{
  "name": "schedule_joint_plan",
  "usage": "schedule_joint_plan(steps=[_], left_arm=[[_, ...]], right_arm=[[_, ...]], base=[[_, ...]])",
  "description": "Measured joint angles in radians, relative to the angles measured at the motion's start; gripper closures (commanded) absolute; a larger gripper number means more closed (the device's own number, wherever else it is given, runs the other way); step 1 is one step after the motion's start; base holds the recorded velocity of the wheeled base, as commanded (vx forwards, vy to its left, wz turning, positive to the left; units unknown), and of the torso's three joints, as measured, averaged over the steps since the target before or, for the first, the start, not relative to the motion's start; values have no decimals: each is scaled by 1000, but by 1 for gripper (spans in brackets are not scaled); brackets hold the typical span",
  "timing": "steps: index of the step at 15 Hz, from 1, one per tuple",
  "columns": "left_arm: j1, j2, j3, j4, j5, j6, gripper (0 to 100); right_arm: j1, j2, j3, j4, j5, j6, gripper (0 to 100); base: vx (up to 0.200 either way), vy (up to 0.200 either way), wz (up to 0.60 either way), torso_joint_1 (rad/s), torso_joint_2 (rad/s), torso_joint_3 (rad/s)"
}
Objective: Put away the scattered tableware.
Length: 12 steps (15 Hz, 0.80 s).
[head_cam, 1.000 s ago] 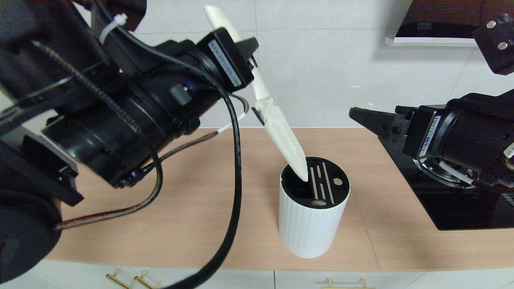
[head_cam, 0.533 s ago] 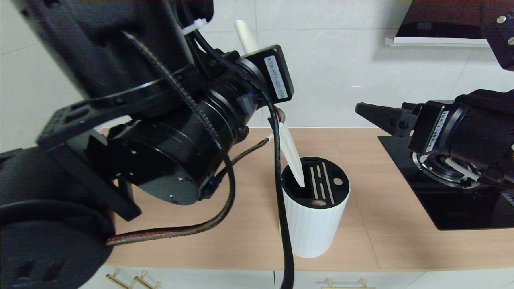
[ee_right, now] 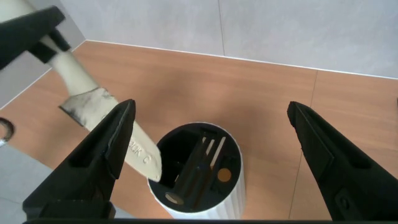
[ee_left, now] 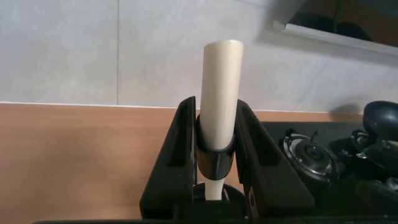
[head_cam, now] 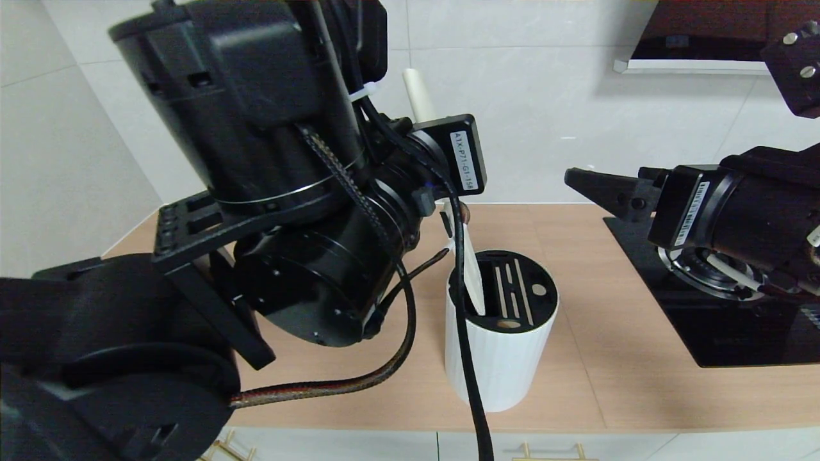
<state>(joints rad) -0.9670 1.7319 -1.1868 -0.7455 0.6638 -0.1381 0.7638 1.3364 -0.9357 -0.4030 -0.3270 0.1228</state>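
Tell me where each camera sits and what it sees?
Head view: on the head, looking down at counter and holder; both arms show.
Left wrist view: on the left wrist, facing the wall; its jaws grip the knife.
Right wrist view: on the right wrist, looking down between its open jaws.
Head and right wrist views share knife and holder.

knife (head_cam: 473, 282): cream handle, white blade, steeply tilted, handle up, tip seemingly just inside holder's wide opening | holder (head_cam: 500, 365): white ribbed cylinder, black slotted top, upright on counter (head_cam: 608, 384), near its front edge
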Motion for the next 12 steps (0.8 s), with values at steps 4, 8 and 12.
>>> schedule_joint_plan(steps=[4, 8, 12], left_arm=[[-1, 27, 0, -69, 0, 3, 100], [-1, 50, 0, -70, 0, 4, 100], [-1, 82, 0, -74, 1, 3, 100]], right_arm=[[1, 0, 1, 0, 0, 0, 0], [1, 1, 3, 0, 0, 0, 0], [1, 5, 4, 0, 1, 0, 0]], base=[[0, 0, 0, 0, 0, 0], [0, 0, 0, 0, 0, 0], [0, 0, 0, 0, 0, 0]])
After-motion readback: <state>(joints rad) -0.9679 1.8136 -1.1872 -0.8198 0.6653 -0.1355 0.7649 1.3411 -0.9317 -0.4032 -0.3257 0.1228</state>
